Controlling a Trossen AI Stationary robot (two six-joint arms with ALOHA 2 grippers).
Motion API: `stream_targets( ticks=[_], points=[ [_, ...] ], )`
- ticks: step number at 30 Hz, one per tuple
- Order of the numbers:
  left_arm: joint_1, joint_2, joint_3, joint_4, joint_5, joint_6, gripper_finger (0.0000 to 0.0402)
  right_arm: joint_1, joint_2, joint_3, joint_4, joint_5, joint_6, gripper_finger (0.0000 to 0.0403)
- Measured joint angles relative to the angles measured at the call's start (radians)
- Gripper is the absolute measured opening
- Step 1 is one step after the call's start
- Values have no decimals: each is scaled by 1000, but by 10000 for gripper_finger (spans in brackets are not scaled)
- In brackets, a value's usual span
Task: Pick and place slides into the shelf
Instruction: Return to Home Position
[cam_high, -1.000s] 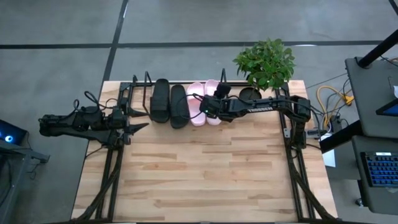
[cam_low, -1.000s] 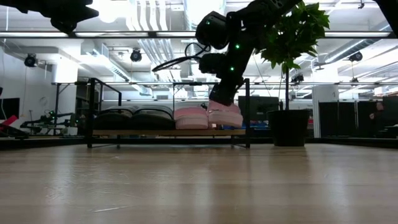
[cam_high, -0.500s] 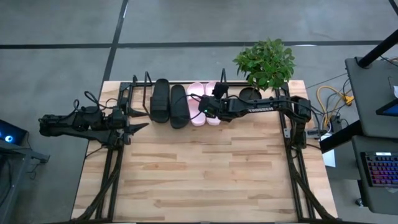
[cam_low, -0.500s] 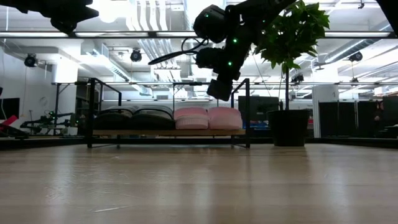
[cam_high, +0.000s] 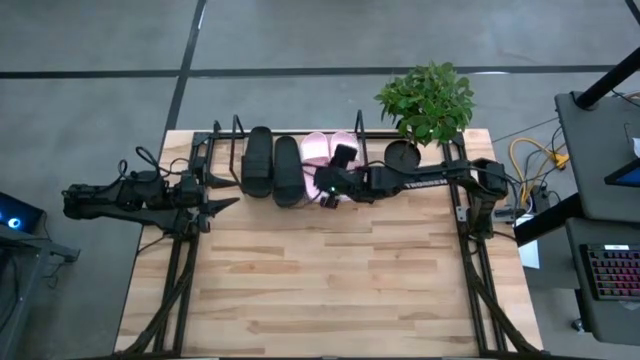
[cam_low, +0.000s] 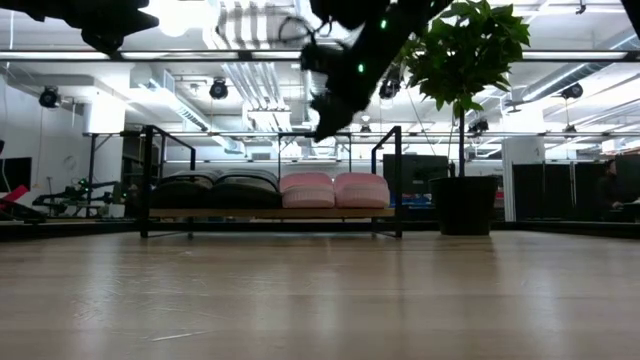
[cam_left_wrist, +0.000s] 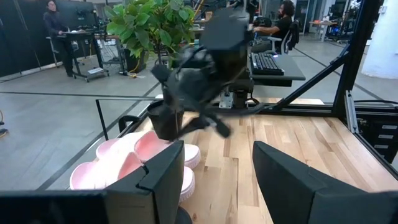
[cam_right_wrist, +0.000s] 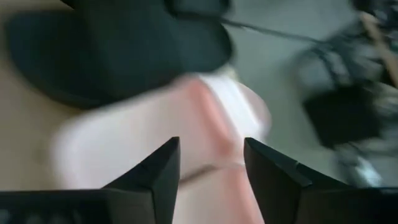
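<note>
Hanging clear above the shelf (cam_low: 270, 213) in the low view, the right gripper (cam_right_wrist: 211, 144) holds nothing: its two dark fingers (cam_right_wrist: 158, 174) stand apart, and the gap between them looks down on a blurred pink slide (cam_right_wrist: 143, 143) with a black one beside it. No slide touches either finger. From above, this gripper sits over the front ends of the inner pink slide, close to the black pair. All four slides lie on the shelf board in one row, the black slides (cam_high: 272, 165) side by side toward the left arm and the pink slides (cam_high: 328, 148) next to them toward the potted plant (cam_high: 425, 100). The shelf stands along the far edge of the table (cam_high: 330, 280). The left gripper (cam_left_wrist: 217, 155) waits off the shelf's left end, above the table, its fingers also spread with nothing between them.
</note>
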Motion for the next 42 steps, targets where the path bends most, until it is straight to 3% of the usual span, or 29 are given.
stream_targets(
  ticks=[2,9,14,19,22,25,28,30,37,40,42],
  points=[
    [0,0,0,0,0,0,176,34,-22,-2,7,-48,26,156],
    [0,-3,0,0,0,0,176,184,-162,-103,164,-56,89,101],
    [0,-13,0,2,44,-8,176,272,-326,-316,327,-131,74,57],
    [-1,-14,-73,110,112,-48,171,315,-462,-548,524,-132,89,29],
    [-1,-24,-137,162,132,-40,146,318,-518,-654,627,-131,88,22],
    [-1,-48,-176,167,147,-18,95,318,-558,-723,670,-129,115,18],
    [0,-93,-209,167,204,-5,30,317,-586,-760,678,-125,142,18],
    [0,-135,-226,154,232,22,9,318,-594,-771,679,-125,153,18],
    [0,-304,-234,37,220,26,2,318,-587,-778,676,-125,153,18],
    [0,-296,-255,36,193,11,1,318,-582,-779,671,-125,153,18],
    [0,-276,-288,120,185,30,0,318,-582,-779,669,-125,153,18]
  ],
)
